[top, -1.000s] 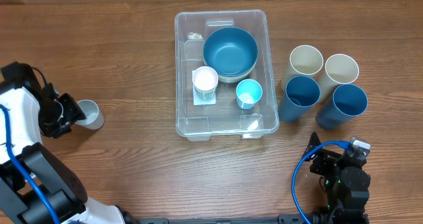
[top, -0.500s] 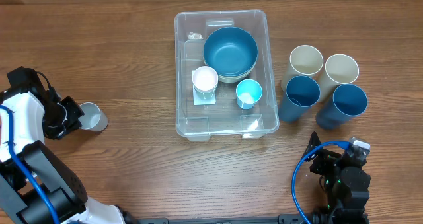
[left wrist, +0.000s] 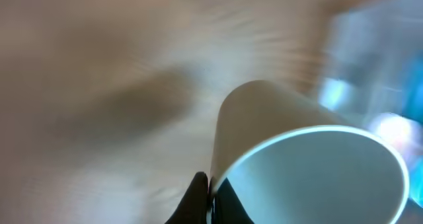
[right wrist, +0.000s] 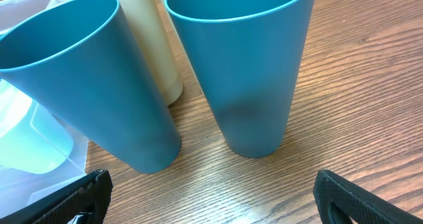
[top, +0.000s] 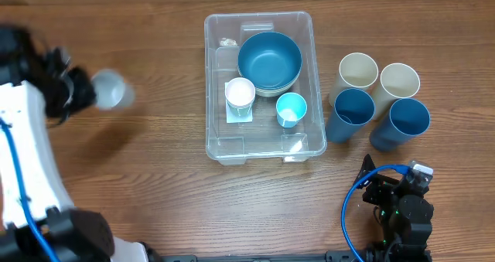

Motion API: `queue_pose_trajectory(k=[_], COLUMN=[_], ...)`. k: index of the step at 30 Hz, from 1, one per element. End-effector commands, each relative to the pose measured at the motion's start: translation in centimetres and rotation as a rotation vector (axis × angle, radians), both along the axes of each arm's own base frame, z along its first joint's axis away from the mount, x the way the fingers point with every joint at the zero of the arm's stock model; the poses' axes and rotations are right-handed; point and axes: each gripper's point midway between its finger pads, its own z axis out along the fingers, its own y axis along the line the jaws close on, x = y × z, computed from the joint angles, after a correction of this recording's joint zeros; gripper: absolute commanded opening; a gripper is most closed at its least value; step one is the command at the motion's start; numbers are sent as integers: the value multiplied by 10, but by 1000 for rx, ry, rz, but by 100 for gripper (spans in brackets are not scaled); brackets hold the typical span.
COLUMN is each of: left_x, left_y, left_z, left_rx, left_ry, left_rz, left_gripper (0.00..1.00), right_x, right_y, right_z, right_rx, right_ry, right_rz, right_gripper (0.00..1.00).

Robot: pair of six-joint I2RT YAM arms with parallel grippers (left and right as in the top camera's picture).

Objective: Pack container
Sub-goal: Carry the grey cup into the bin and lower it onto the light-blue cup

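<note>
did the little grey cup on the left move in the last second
Yes. In the left end effector, the cup went from level with the container's near end to its middle.

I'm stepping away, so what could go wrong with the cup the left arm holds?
The left fingers pinch only the rim of the small pale plastic cup, blurred as if moving fast: it might slip. The clear rectangular plastic container already holds a blue bowl, a white cup and a light blue cup; the newcomer could topple one.
</note>
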Motion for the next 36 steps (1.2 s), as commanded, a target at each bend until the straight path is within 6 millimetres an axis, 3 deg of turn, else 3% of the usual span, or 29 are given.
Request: queue_pose_trajectory(k=[1, 4, 10, 14, 18, 24, 36], left_x=[14, 15, 24, 32, 36, 33, 28], left_y=[-108, -173, -267, -315, -352, -372, -368], left_z=[65, 73, 55, 22, -29, -68, -78], left_rx=[27, 43, 93, 78, 77, 76, 111], left_ry=[-210, -277, -327, -300, -218, -142, -97], left_rz=[-372, -547, -748, -844, -913, -943, -930], left_gripper=[4, 4, 4, 4, 4, 4, 4], right_x=[-1, -1, -1, -1, -1, -1, -1], right_y=[-2, -2, -2, -2, -2, -2, -2], right_z=[-7, -7, -7, -7, -7, -7, -7], right_rx=[3, 3, 3, 3, 3, 3, 3], right_ry=[11, 11, 11, 11, 11, 11, 11], right_rz=[-11, -11, -11, -11, -11, -11, -11], right_gripper=[100, 100, 100, 100, 100, 100, 100])
